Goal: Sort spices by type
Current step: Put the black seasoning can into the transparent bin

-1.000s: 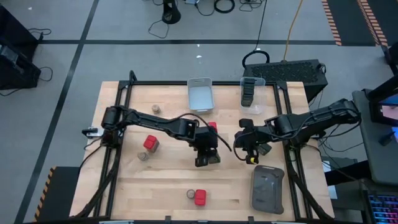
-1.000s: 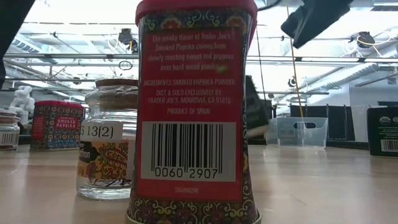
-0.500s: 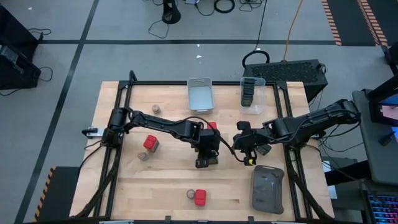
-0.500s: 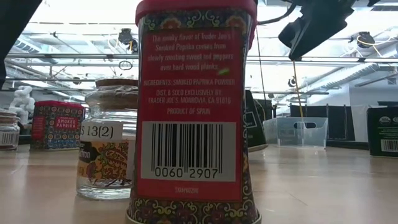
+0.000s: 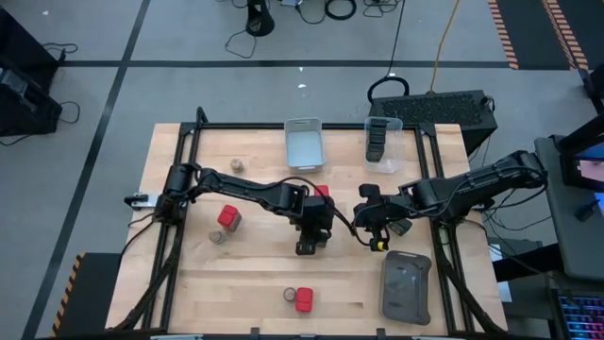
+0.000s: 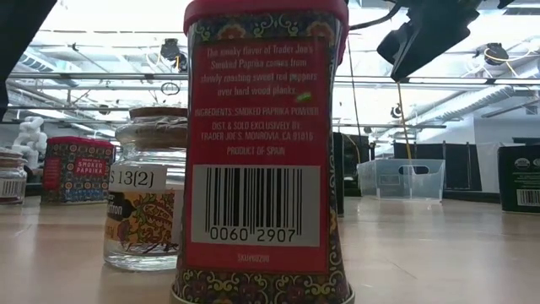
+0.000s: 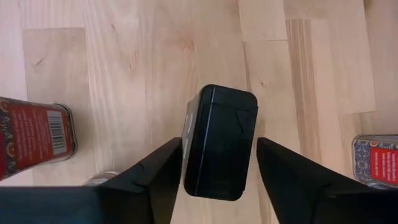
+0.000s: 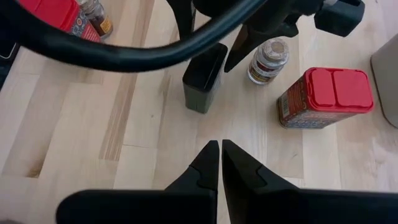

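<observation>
The nearest red tin in the low view fills the middle of the picture; its label reads "Trader Joe's Smoked Paprika", "Ingredients: smoked paprika powder", "Product of Spain", over a barcode ending 0060 2907. Its top and base are cut off. Beside it on the left stands a glass jar with a tan top and a sticker reading "13(2)"; farther left another tin reads "Smoked Paprika".

The left gripper is at mid-table, its fingers spread to either side of a black tin that stands on the wood; a narrow gap shows on each side, so they are not clamped on it. The right gripper hovers just right of it, fingers pressed together and holding nothing.

From above, the left arm hides most of the black tin. More red tins and jars sit on the left and near parts of the wooden table. A grey bin and a clear bin stand at the far edge, a dark tray near right. Grey floor with cables surrounds the table.
</observation>
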`<state>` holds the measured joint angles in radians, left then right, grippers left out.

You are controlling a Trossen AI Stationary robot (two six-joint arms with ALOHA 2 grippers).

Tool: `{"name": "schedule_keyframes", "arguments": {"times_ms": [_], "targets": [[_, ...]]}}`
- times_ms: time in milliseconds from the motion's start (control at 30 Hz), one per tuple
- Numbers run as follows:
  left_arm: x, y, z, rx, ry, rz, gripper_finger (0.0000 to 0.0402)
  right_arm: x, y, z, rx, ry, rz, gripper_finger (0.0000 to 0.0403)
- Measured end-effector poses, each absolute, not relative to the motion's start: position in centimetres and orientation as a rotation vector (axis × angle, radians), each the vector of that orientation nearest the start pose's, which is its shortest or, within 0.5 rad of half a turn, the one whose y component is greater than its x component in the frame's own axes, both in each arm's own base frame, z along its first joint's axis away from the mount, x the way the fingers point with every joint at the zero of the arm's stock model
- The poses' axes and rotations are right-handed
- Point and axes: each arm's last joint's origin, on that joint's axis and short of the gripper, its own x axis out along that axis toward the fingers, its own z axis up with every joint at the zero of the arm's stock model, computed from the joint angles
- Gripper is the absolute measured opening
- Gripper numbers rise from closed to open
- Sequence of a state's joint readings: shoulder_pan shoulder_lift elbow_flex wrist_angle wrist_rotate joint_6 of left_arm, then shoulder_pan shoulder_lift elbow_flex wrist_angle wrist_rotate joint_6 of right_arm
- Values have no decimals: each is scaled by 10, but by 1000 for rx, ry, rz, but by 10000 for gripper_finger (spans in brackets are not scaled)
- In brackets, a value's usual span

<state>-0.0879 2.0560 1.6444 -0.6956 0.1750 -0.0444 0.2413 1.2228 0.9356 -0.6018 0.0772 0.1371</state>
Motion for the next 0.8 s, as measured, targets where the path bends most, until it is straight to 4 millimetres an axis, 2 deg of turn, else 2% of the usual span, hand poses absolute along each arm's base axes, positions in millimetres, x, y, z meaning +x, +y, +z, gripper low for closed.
{"name": "schedule_keyframes", "arguments": {"times_ms": [167, 433, 600, 800], "targets": [[430, -43, 215, -64, 1096, -226, 229, 236, 56, 265, -13, 886, 92, 0], [413, -41, 263, -27, 984, -249, 230, 239, 57, 267, -4, 844, 95, 0], [384, -39, 288, 13, 963, -269, 230, 248, 59, 272, 15, 757, 102, 0], [332, -27, 302, -2, 885, -212, 231, 262, 60, 262, 73, 752, 72, 0]]}}
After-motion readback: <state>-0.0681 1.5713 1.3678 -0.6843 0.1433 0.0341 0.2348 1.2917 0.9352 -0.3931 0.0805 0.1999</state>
